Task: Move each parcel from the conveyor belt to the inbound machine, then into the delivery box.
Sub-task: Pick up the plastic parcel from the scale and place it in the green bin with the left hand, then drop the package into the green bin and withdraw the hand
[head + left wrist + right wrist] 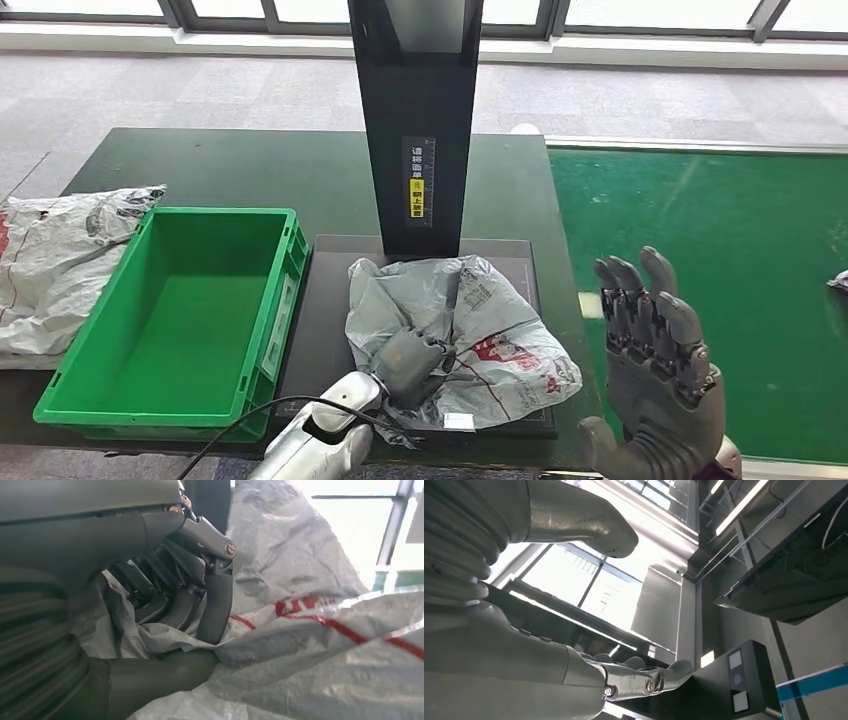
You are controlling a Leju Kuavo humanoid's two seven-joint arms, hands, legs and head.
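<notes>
Grey parcel (pixel 470 330) with red and white print, bright green delivery box (pixel 170 310), black inbound machine (pixel 420 120) with yellow label, green conveyor belt (pixel 720 260), dark grey hands.

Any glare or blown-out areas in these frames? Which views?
Right wrist view: windows blown out white, right hand backlit. Left wrist view: window overexposed, the left hand's fingers dark but sharp on the grey parcel. Head view: evenly lit, mild sheen on the parcel.

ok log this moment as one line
left hand: grips grey parcel on inbound machine | right hand: raised, holds nothing | green box: no parcel inside
</notes>
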